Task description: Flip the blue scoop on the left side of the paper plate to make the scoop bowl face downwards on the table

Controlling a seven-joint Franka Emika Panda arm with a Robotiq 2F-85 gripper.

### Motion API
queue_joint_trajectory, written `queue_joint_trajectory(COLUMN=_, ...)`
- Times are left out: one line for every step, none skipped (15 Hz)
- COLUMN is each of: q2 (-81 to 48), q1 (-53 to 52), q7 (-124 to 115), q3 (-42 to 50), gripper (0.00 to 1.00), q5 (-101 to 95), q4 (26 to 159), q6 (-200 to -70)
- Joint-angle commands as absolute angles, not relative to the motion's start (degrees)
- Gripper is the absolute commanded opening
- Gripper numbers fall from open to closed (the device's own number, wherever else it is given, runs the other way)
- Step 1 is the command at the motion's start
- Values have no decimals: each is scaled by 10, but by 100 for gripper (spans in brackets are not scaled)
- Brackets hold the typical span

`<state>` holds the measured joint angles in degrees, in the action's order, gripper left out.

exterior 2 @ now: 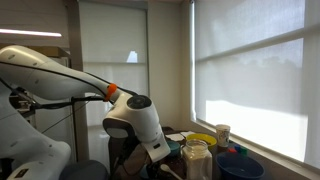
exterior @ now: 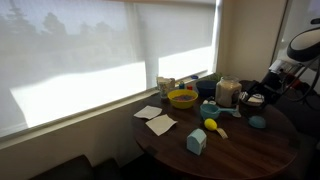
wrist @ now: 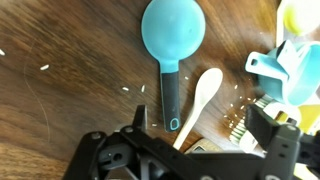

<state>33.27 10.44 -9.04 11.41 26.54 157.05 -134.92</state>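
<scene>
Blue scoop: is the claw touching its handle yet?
Apart. In the wrist view the open claw straddles the blue scoop at its handle end, with bare table showing between the handle and the nearer of the fingers.

Daylight comes through the drawn blinds [exterior: 90,50], which blow out almost white in both exterior views, so the room is dim and the table [exterior: 250,150] reads dark and grainy (small things there smear into blobs). The wrist view is brighter and evenly lit: the blue scoop [wrist: 172,40] is sharp, the wood carries faint glints, and the gripper [wrist: 200,125] is a near-black, softly focused shape.
</scene>
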Motion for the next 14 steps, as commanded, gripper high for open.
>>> queue_joint_trajectory(q2=344, q1=105, q7=-105, q3=108, gripper=100, q5=261, q4=1569, q6=-1336)
queue_joint_trajectory(q2=354, q1=105, q7=-118, q3=101, gripper=100, q5=258, q4=1567, q6=-1326)
queue_joint_trajectory(q2=362, q1=106, q7=-126, q3=97, gripper=100, q5=256, q4=1567, q6=-1321)
queue_joint_trajectory(q2=366, q1=106, q7=-129, q3=95, gripper=100, q5=255, q4=1567, q6=-1319)
queue_joint_trajectory(q2=368, q1=107, q7=-131, q3=95, gripper=100, q5=254, q4=1567, q6=-1319)
queue_joint_trajectory(q2=368, q1=108, q7=-131, q3=95, gripper=100, q5=254, q4=1567, q6=-1319)
queue_joint_trajectory(q2=368, q1=109, q7=-131, q3=95, gripper=100, q5=254, q4=1567, q6=-1319)
queue_joint_trajectory(q2=368, q1=109, q7=-131, q3=95, gripper=100, q5=253, q4=1567, q6=-1319)
queue_joint_trajectory(q2=368, q1=109, q7=-131, q3=95, gripper=100, q5=253, q4=1567, q6=-1319)
queue_joint_trajectory(q2=368, q1=109, q7=-131, q3=95, gripper=100, q5=253, q4=1567, q6=-1319)
queue_joint_trajectory(q2=368, q1=109, q7=-131, q3=95, gripper=100, q5=253, q4=1567, q6=-1319)
queue_joint_trajectory(q2=368, q1=109, q7=-131, q3=95, gripper=100, q5=253, q4=1567, q6=-1319)
queue_joint_trajectory(q2=368, q1=109, q7=-131, q3=95, gripper=100, q5=253, q4=1567, q6=-1319)
queue_joint_trajectory(q2=372, q1=107, q7=-119, q3=94, gripper=100, q5=245, q4=1564, q6=-1317)
